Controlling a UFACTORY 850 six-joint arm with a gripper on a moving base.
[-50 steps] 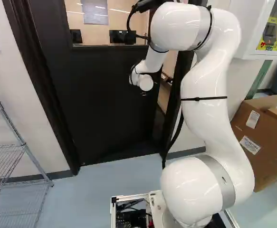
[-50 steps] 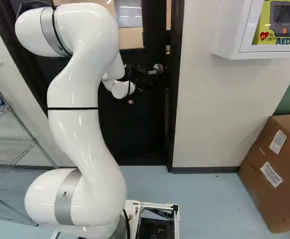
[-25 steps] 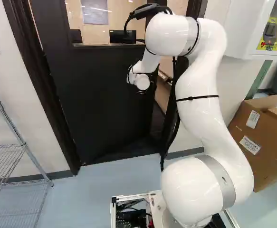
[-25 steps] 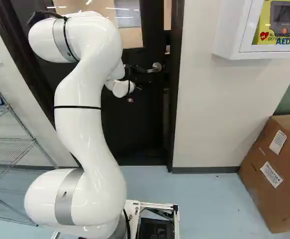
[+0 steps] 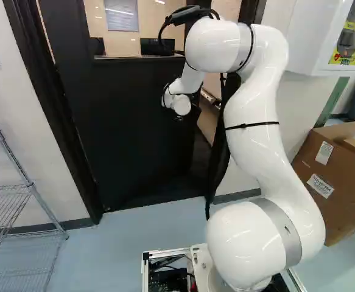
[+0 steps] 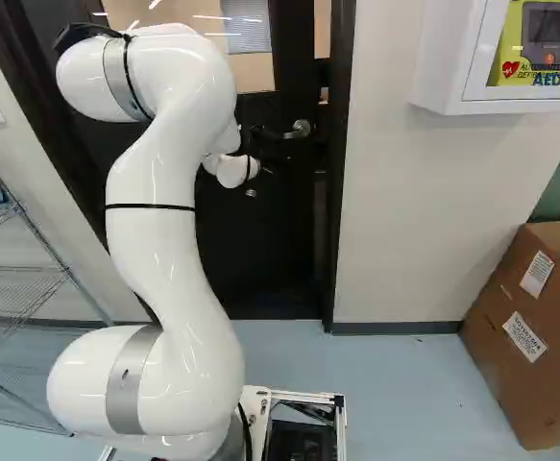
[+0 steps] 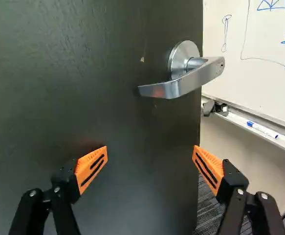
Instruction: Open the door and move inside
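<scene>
The dark door (image 5: 128, 121) stands ajar, its free edge away from the frame (image 6: 339, 192). My gripper (image 6: 253, 146) is a dark shape close to the door in the right base view, just beside the silver lever handle (image 6: 300, 129). In the wrist view the gripper (image 7: 150, 165) has its orange-padded fingers wide apart with nothing held. One finger is over the door's face, the other at its free edge. The lever handle (image 7: 181, 84) lies ahead of the fingers, ungripped. Whether a fingertip touches the door, I cannot tell.
Beyond the door's edge a whiteboard (image 7: 254, 44) with a marker tray (image 7: 279, 139) shows. A wire shelf (image 5: 25, 210) stands left of the doorway. To its right are a wall cabinet (image 6: 443, 58) and a cardboard box (image 6: 534, 336).
My arm's upper bend has sunk and shifted forward, mostly in the first half second. The door has swung slightly farther inward, its handle moving with it. The base has not moved.
</scene>
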